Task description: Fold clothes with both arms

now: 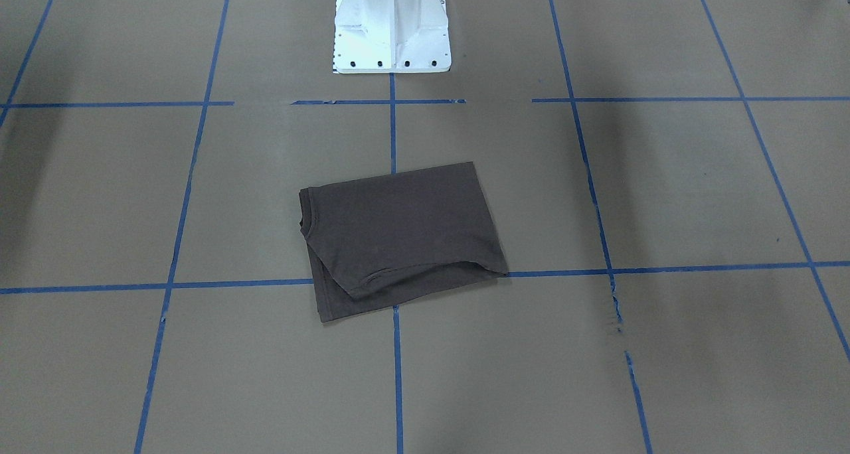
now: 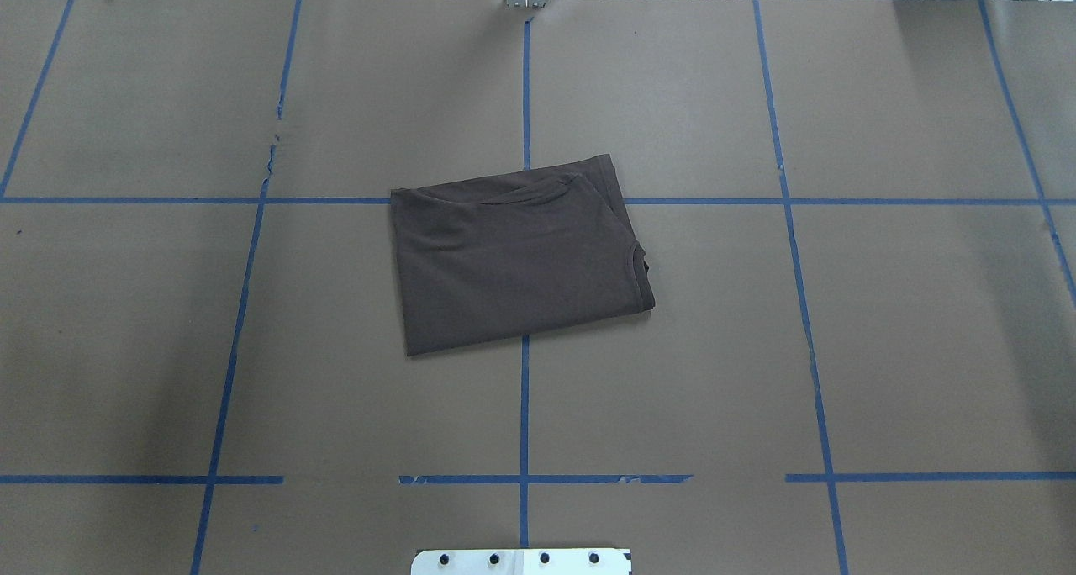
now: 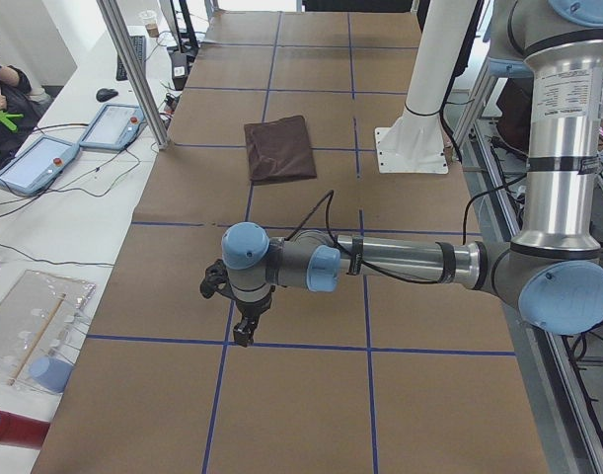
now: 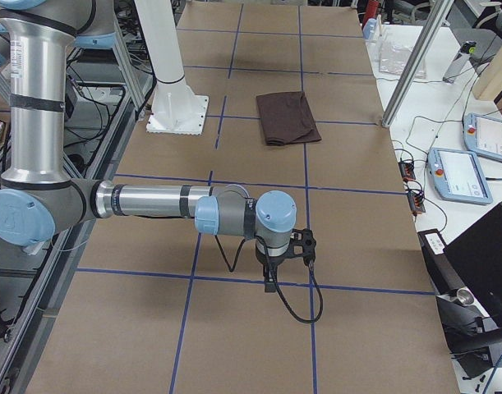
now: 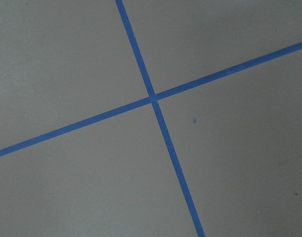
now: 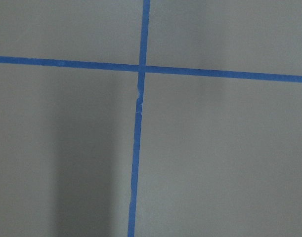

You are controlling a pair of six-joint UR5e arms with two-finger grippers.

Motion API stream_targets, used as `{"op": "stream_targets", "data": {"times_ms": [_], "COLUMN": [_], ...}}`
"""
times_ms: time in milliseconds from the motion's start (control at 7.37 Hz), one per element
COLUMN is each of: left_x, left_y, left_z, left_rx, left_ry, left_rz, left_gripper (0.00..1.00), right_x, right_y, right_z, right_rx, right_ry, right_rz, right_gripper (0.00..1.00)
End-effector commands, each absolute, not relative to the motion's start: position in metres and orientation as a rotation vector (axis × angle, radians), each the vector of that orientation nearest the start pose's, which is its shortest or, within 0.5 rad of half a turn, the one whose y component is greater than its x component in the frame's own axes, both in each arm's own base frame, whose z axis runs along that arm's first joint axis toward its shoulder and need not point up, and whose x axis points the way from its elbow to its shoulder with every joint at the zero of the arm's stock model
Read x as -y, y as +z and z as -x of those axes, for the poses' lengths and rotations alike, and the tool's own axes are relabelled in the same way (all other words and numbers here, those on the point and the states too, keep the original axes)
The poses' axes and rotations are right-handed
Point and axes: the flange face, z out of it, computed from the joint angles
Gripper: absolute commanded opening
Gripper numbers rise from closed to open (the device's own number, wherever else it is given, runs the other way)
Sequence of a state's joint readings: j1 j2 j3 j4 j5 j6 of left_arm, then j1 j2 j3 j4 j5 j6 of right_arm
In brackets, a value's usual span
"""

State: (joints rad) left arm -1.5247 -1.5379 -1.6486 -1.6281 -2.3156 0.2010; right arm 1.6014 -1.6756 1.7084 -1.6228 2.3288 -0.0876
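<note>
T-shirt [image 2: 513,255]: flat on table [image 2: 883,348], directly before pedestal base [image 1: 392,29]. Left gripper [image 3: 244,336]: well left of base. Right gripper [image 4: 271,281]: well right of base.

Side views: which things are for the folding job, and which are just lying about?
For the job:
brown T-shirt, lying folded
left arm
right arm

Just lying about:
screen tablets
computer mouse
red tube
clear plastic tray

A dark brown T-shirt [image 1: 398,235] is seen mid-frame. The table [image 1: 664,188] is covered in plain brown and crossed by blue lines [image 1: 392,135]. The base [image 1: 392,36], top centre, is painted white.
</note>
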Motion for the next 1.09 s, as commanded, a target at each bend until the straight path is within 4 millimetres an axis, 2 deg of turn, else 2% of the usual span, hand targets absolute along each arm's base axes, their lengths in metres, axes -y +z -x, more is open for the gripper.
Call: {"op": "stream_targets", "data": {"times_ms": [0,949], "left_x": [0.487,0.473], "left_y": [0.633,0.655], "left_z": [0.043,0.043], "left_rx": [-0.751,-0.754], "left_ry": [0.11,0.083], "left_rz": [-0.09,-0.041], "left_gripper": [1.0,1.0], "right_x": [0.444,0.446], "right_y": [0.645,0.633], "right_z": [-0.077,-0.077], "right_rx": [0.78,0.779], "right_ry": [-0.045,-0.054], "right_rz": [-0.028,-0.048], "right_gripper": [1.0,1.0]}}
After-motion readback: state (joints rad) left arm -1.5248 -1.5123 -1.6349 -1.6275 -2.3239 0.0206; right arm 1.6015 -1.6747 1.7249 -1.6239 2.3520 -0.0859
